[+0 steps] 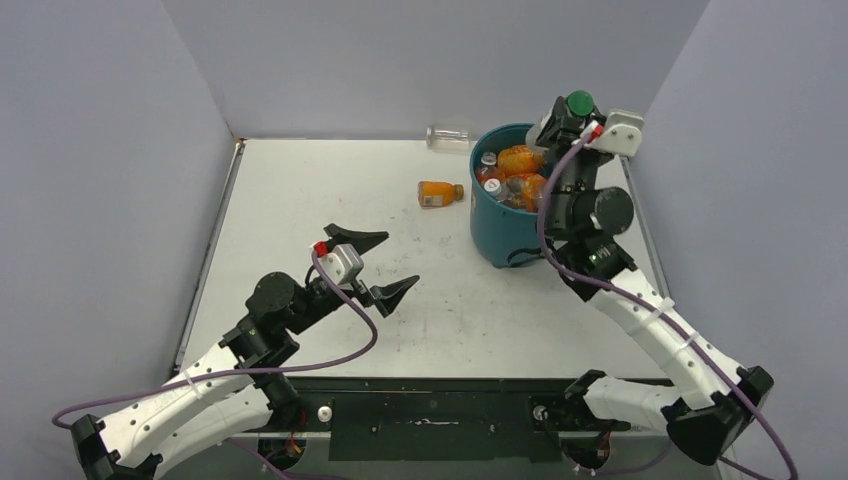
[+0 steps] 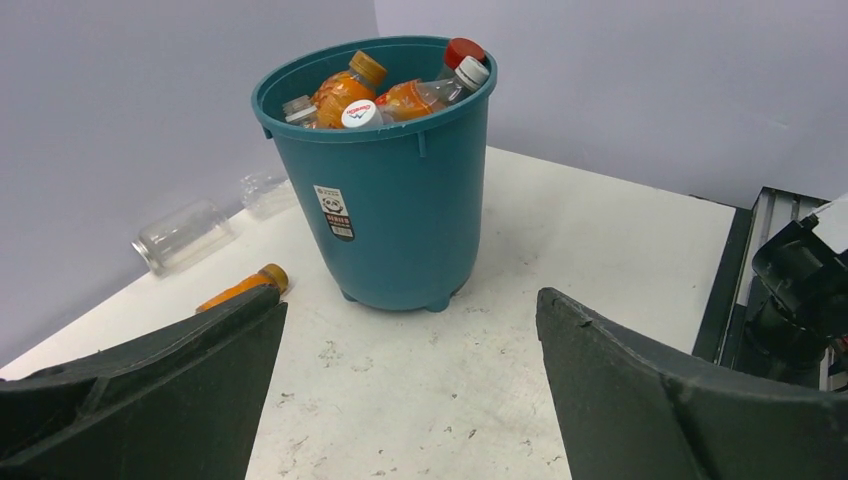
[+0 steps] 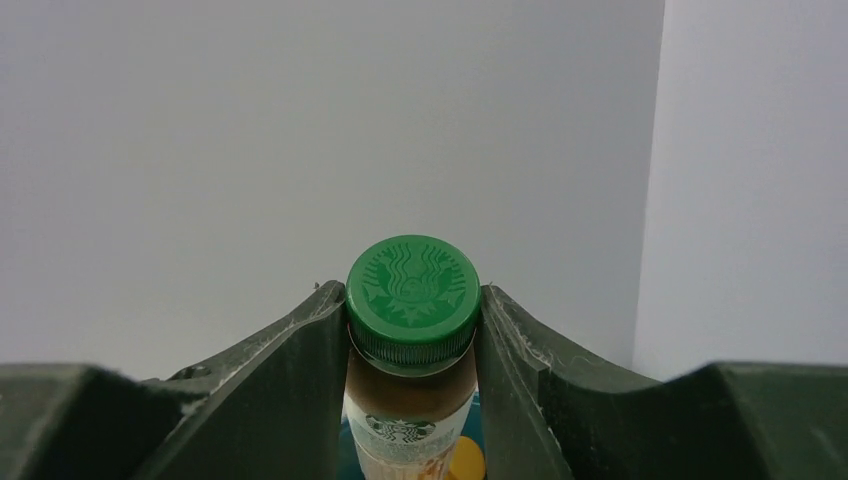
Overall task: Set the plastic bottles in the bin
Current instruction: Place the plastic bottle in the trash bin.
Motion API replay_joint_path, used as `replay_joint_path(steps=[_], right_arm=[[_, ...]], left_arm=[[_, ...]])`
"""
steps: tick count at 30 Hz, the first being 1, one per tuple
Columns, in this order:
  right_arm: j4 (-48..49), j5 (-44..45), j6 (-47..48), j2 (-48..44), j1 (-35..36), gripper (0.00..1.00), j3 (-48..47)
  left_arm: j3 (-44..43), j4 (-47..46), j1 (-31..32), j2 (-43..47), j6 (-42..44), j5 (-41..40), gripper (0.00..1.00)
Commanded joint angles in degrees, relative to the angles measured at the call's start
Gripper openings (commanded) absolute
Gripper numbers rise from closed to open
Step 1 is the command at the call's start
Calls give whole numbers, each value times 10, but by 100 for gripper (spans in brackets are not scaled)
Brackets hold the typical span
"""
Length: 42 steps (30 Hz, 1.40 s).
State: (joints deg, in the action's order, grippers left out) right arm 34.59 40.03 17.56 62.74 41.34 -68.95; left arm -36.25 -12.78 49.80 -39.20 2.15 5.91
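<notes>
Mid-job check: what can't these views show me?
Green-capped plastic bottle: right wrist view, body mostly hidden between the fingers, cut by the bottom edge.
Round teal plastic bin: lower contents hidden by its wall and top bottles, both other views.
Orange plastic bottle on table: left wrist view, mostly behind one finger.

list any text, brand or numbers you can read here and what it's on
No words or numbers are readable.
White label on the bin: print too small.
Green cap in the right gripper: embossed emblem, no letters.
White cap in the bin: red-blue logo, blurred.
</notes>
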Motion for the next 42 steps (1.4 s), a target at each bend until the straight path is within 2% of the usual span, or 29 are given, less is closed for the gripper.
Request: replay_joint_path(steps=[1, 5, 8, 15, 19, 28, 31, 32, 37, 42], right_arm=[[-86, -143, -213, 32, -136, 5, 6], [-131, -228, -311, 64, -216, 5, 19], [-137, -246, -333, 64, -224, 5, 45], [-215, -291, -366, 69, -230, 5, 80], [-215, -292, -376, 48, -231, 5, 125], [-276, -335, -370, 68, -231, 5, 130], [-250, -323, -364, 44, -231, 5, 144], [-245, -324, -357, 42, -232, 5, 137], [-370, -374, -323, 128, -232, 5, 24], [-362, -395, -337, 151, -232, 5, 45]], left_arm=[[4, -41, 9, 4, 5, -11, 96], [10, -48, 14, 3, 7, -11, 96], [10, -48, 14, 2, 6, -10, 96], [7, -46, 15, -4, 5, -3, 96], [7, -45, 15, -7, 4, -2, 96], [6, -43, 16, -17, 4, 6, 96], [6, -43, 18, -18, 7, 6, 96], [7, -42, 18, -18, 7, 6, 96], [4, -40, 18, -24, 9, 11, 96], [6, -38, 21, -24, 11, 9, 96]])
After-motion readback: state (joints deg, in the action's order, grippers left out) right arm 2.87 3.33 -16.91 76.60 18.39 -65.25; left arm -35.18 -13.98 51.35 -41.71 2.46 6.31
